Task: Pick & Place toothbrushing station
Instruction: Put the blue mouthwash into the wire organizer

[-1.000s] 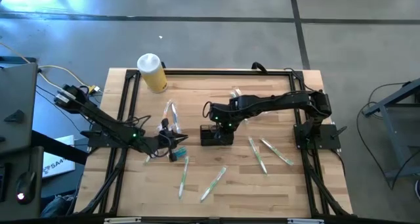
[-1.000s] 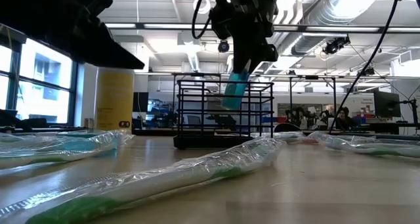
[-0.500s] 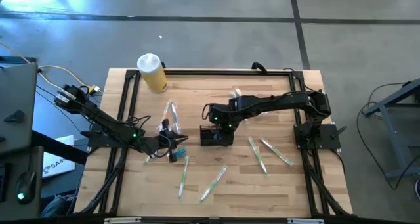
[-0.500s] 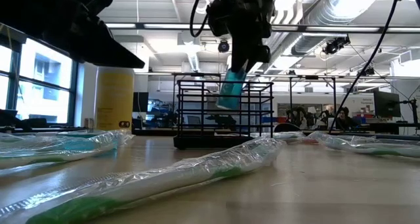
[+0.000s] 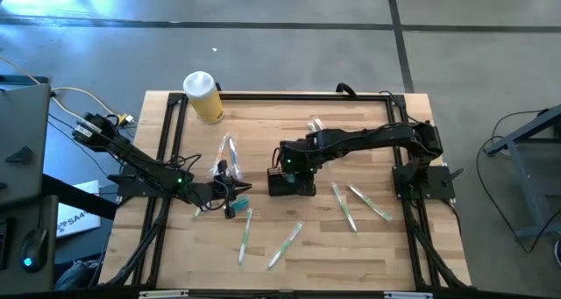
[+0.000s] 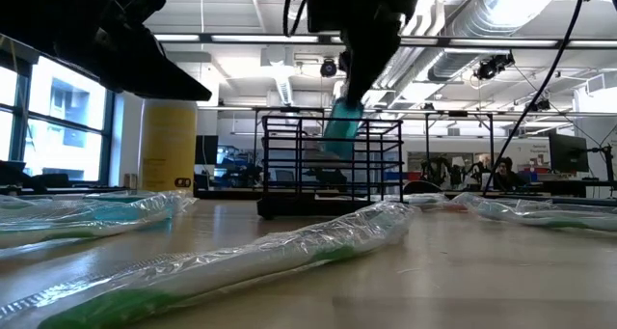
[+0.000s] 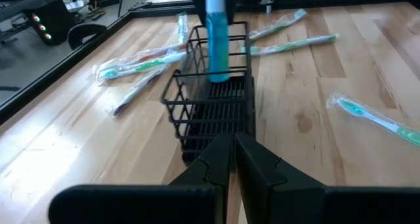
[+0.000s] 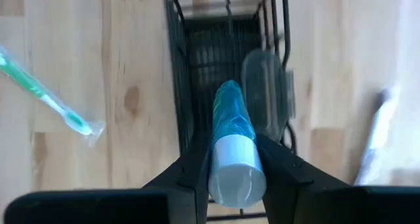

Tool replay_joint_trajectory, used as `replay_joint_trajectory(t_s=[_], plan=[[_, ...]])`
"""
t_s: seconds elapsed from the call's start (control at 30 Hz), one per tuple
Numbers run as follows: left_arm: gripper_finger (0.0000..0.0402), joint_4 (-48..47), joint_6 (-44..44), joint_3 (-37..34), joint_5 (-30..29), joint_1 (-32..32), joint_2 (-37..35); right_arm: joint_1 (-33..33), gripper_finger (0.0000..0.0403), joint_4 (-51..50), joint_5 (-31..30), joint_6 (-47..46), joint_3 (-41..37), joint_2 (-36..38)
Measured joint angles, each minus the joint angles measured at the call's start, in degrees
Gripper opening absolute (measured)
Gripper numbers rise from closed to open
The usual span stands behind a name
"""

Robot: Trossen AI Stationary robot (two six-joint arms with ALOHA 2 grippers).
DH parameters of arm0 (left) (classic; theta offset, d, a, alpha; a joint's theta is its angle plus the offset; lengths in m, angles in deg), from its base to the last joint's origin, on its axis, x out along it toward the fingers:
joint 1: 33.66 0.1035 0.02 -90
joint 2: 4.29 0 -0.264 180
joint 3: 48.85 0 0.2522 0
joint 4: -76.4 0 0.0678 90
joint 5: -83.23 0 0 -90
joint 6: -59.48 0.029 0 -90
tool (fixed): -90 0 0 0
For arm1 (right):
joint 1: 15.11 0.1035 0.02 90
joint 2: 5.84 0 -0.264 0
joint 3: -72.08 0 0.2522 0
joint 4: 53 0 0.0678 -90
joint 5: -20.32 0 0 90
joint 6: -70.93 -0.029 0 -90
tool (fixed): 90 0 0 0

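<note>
The toothbrushing station is a small black wire-mesh caddy (image 5: 289,185), standing on its base at the middle of the wooden table; it also shows in the low view (image 6: 328,165) and the left wrist view (image 7: 213,109). My right gripper (image 5: 291,163) is above it, shut on a teal tube with a white cap (image 8: 233,138), whose lower end reaches into the caddy (image 8: 223,46). My left gripper (image 7: 233,152) (image 5: 238,194) is shut and empty, just left of the caddy. My right gripper pinches the teal tube between its two fingers (image 8: 190,165) at the upper end, just below the white cap (image 8: 235,168). The fingers come from above, pointing down. The tube hangs nearly upright, slightly tilted, with its lower end (image 6: 337,146) inside the caddy's walls.
Several plastic-wrapped toothbrushes (image 5: 230,150) lie around: left of the caddy, near the front (image 5: 285,245) and to the right (image 5: 355,202). A yellow cylinder with a white lid (image 5: 203,97) stands at the far left. A clear item (image 8: 266,92) sits inside the caddy.
My right gripper has tilted, its body shifting slightly toward the table's right edge above the caddy, carrying the teal tube. The tube's lower end has stayed inside the caddy's walls, and the caddy has not moved.
</note>
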Motion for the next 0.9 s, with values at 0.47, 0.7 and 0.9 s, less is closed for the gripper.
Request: replay_joint_trajectory(t_s=[0.47,0.7,0.9], plan=[[0.0019,-0.24,-2.03,0.0,0.46,0.0,-0.02,1.63,0.0089,-5.49,-0.67,8.99,6.64,0.04],[0.0019,-0.24,-4.65,0.0,0.97,0.0,-0.02,1.61,0.0089,-5.53,-0.37,12.07,6.62,-0.05],[0.0019,-0.56,-7.66,0.02,1.68,-0.07,-0.04,1.63,0.0089,-5.08,-0.13,13.79,6.64,-2.9]])
